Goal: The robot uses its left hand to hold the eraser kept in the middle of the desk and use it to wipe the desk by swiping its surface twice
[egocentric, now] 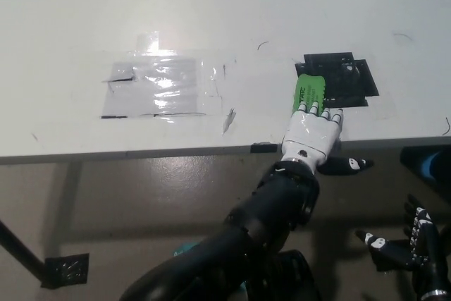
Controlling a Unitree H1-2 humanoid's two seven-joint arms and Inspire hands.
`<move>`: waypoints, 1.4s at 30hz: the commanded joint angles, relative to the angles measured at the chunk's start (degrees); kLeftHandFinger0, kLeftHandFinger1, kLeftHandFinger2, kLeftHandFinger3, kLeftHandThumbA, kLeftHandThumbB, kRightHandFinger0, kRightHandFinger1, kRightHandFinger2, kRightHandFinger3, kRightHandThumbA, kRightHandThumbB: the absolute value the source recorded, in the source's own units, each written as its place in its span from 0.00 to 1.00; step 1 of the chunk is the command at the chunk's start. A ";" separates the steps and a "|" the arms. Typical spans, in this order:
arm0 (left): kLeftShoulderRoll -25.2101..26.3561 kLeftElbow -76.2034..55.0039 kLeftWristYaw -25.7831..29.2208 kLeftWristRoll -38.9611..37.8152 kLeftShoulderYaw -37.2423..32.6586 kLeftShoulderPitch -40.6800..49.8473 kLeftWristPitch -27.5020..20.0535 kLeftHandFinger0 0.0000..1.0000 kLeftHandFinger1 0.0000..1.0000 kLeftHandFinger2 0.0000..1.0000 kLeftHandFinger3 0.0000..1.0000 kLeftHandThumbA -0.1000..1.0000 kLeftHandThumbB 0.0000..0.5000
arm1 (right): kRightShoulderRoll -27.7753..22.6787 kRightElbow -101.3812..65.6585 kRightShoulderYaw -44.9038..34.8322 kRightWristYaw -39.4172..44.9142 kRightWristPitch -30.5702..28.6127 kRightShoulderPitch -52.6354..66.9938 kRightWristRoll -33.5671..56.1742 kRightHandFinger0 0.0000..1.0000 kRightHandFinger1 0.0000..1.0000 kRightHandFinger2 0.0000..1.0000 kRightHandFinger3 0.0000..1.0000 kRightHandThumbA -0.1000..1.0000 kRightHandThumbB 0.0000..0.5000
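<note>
Head view is showing the left robot hand [313,135] lying palm-down near the bench's [70,5] front edge, its fingers pressing on the near end of the green eraser [309,94], so it is gripping the eraser flat against the surface. The eraser is sitting right of centre, its far end touching the black tape patch [337,79]. Judging by this, a wiping swipe is under way, with the hand at the right end of a stroke; the next move is probably calling for a sweep back toward the left, keeping steady downward pressure so the eraser is not slipping out. The right robot hand [412,248] is hanging below the bench at lower right, fingers spread and holding nothing. Further left, clear tape [155,89] is glinting on the white surface. Beneath, a dull floor [106,195] is showing.
</note>
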 commanded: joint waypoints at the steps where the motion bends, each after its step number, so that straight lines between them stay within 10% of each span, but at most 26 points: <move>1: -2.49 6.97 -13.80 -4.25 -1.47 7.71 -5.12 1.00 1.00 1.00 1.00 1.00 0.93 | 0.95 -2.88 -0.82 -4.07 -1.18 -1.86 1.99 1.00 1.00 1.00 1.00 1.00 0.14; 21: 11.97 -4.05 -12.93 -11.88 12.91 15.02 -4.04 1.00 1.00 1.00 1.00 1.00 0.79 | -0.58 -3.25 -0.14 -5.17 -1.15 -0.15 2.57 1.00 1.00 1.00 1.00 1.00 0.05; 42: 25.50 -7.08 -11.34 -9.53 13.12 20.29 -1.80 1.00 1.00 1.00 1.00 1.00 0.97 | -1.25 -3.48 -1.43 -5.50 -1.23 0.46 5.14 1.00 1.00 1.00 1.00 1.00 0.04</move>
